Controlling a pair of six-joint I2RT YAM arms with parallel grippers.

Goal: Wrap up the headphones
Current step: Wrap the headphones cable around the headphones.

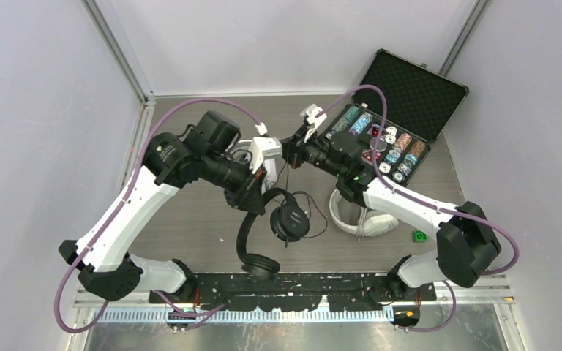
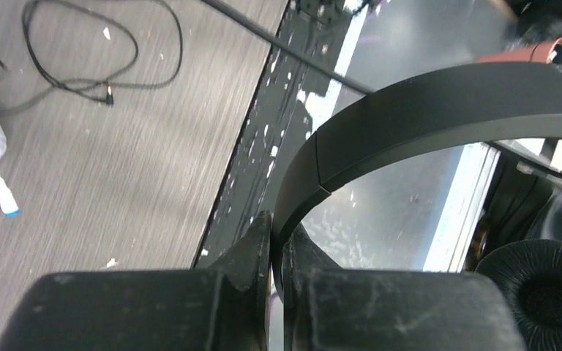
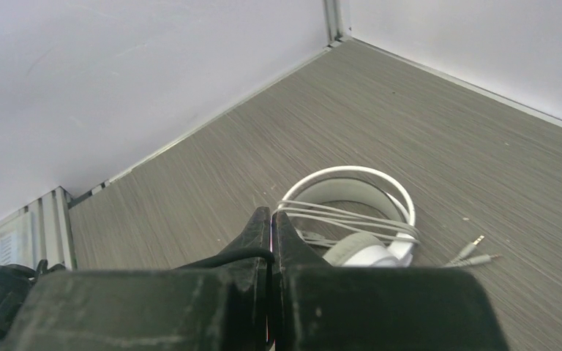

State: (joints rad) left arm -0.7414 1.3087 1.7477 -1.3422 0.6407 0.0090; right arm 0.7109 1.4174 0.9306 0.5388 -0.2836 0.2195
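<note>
My left gripper (image 1: pixel 262 191) (image 2: pixel 278 227) is shut on the band of the black headphones (image 2: pixel 424 110). The set hangs tilted from it, with one cup (image 1: pixel 289 221) above the table's middle and the other cup (image 1: pixel 260 265) near the front rail. My right gripper (image 1: pixel 287 151) (image 3: pixel 271 216) is shut on the thin black cable (image 3: pixel 227 257), held up just behind the left one. A white pair of headphones (image 3: pixel 351 219) (image 1: pixel 245 150) lies behind it with its cable looped across the band. Another white pair (image 1: pixel 351 216) lies under the right arm.
An open black case of coloured poker chips (image 1: pixel 399 110) stands at the back right. A small green object (image 1: pixel 418 235) lies near the right arm's base. Slack black cable (image 2: pixel 102 66) curls on the wood-grain table (image 1: pixel 190 219). Walls close in the back and both sides.
</note>
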